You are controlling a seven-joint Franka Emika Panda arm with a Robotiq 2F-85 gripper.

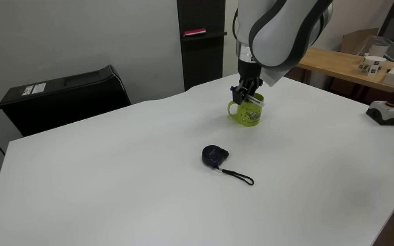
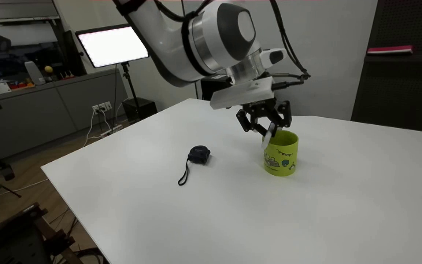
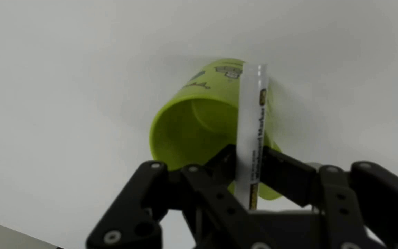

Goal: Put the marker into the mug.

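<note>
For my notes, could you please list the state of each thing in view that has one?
Yellow-green mug: upright, visible interior empty.
Whiteboard marker: tilted, gripped, not yet in the mug.
Robotiq gripper: shut on the marker.
Tape measure: on the table, no extended blade visible.
Light panel: lit.
Push-button box: pressed or not, cannot tell.

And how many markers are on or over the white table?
1: the white marker, gripped by the end effector near the top of the mug. The mug's inside is partly hidden, so another there can't be ruled out.
</note>
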